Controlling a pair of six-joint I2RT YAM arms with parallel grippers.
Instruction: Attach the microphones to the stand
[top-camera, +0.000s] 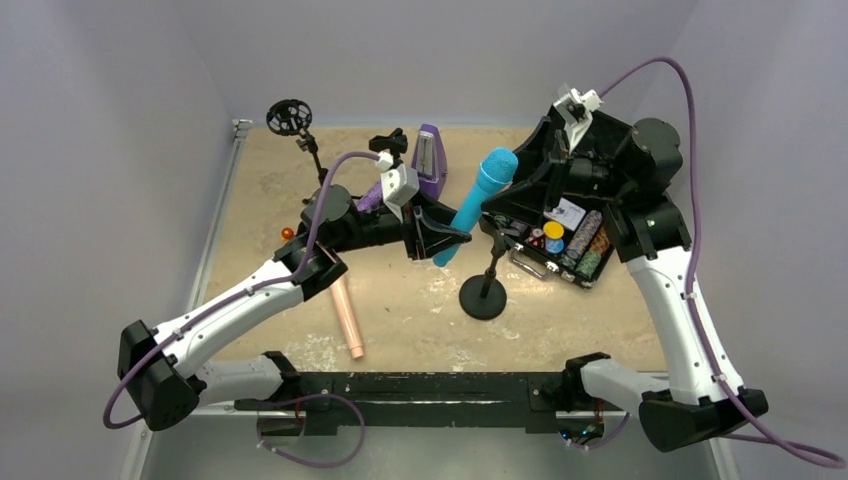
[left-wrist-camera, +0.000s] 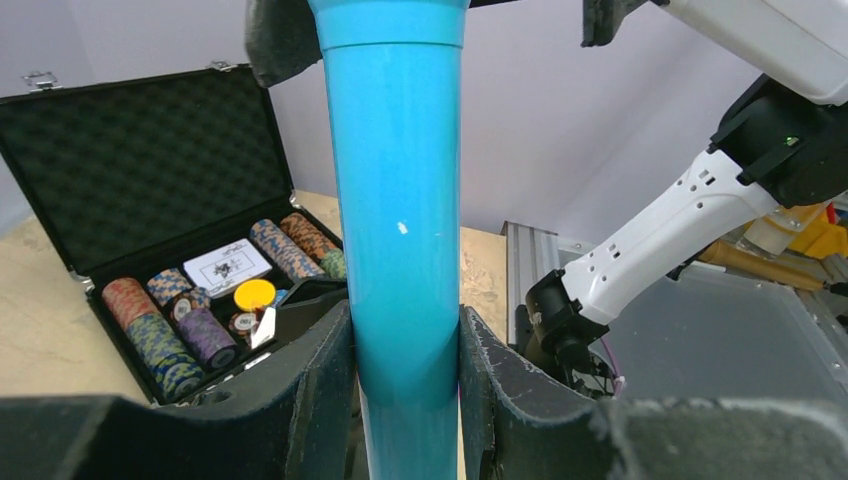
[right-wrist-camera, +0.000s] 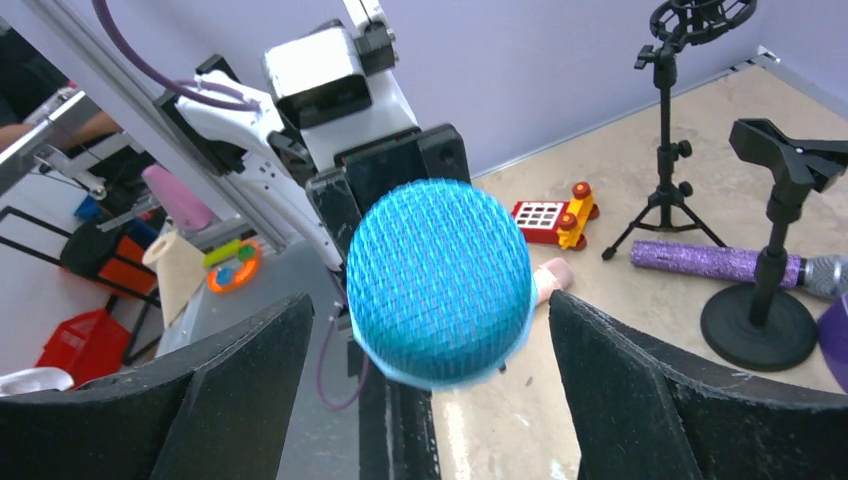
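Note:
My left gripper (top-camera: 443, 236) is shut on the lower body of the cyan-blue microphone (top-camera: 480, 200) and holds it tilted above the table, head up and to the right. In the left wrist view its fingers (left-wrist-camera: 320, 400) press both sides of the blue body (left-wrist-camera: 400, 230). My right gripper (top-camera: 527, 178) is open around the blue mesh head (right-wrist-camera: 438, 282), with gaps on both sides. The pink microphone (top-camera: 347, 318) lies on the table. The glittery purple microphone (right-wrist-camera: 715, 262) lies behind my left arm. A round-base stand (top-camera: 484, 297) stands below the blue microphone.
An open black case of poker chips (top-camera: 560, 235) sits under my right arm. A purple metronome (top-camera: 430, 160), a tripod stand with a ring mount (top-camera: 290, 117) and a second clip stand (top-camera: 390, 145) stand at the back. A red toy (right-wrist-camera: 548, 215) lies at the left edge.

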